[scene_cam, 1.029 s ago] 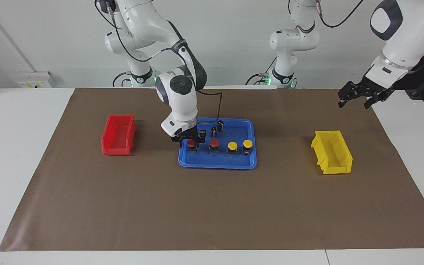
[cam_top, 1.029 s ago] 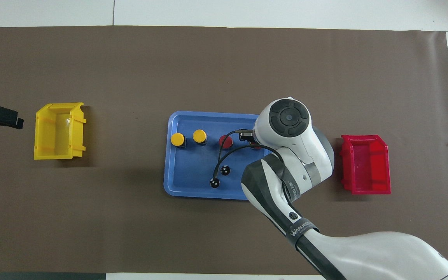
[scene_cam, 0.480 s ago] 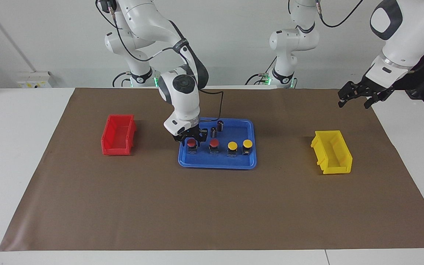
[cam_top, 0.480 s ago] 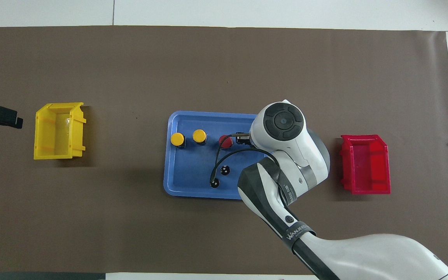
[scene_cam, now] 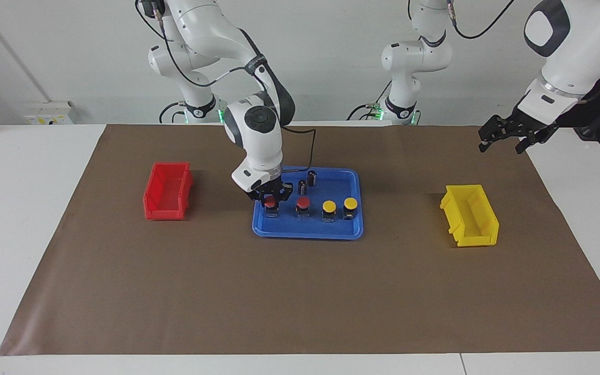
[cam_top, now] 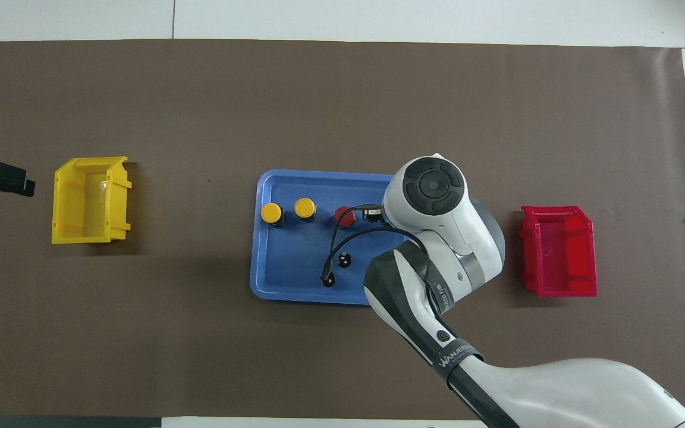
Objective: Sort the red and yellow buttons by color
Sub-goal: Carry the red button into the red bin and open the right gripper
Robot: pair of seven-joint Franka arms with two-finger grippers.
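Note:
In the blue tray (scene_cam: 308, 234) four buttons stand in a row. My right gripper (scene_cam: 270, 198) is down at the red button (scene_cam: 270, 201) at the right arm's end of the row, shut on its cap. That button's base still rests in the tray, and my wrist hides it in the overhead view. Beside it stand the second red button (scene_cam: 303, 202) (cam_top: 345, 216) and two yellow buttons (scene_cam: 329, 207) (scene_cam: 350, 202) (cam_top: 305, 207) (cam_top: 272, 212). My left gripper (scene_cam: 500, 147) waits open in the air near the table edge by the yellow bin.
A red bin (scene_cam: 167, 190) (cam_top: 558, 249) sits toward the right arm's end of the brown mat, a yellow bin (scene_cam: 469, 214) (cam_top: 88, 199) toward the left arm's end. Two dark cylinders (scene_cam: 312, 177) (scene_cam: 302, 186) stand in the tray nearer to the robots than the buttons.
The right gripper's fingers have closed in on the red button's cap, and its wrist has shifted slightly. The left arm has not moved.

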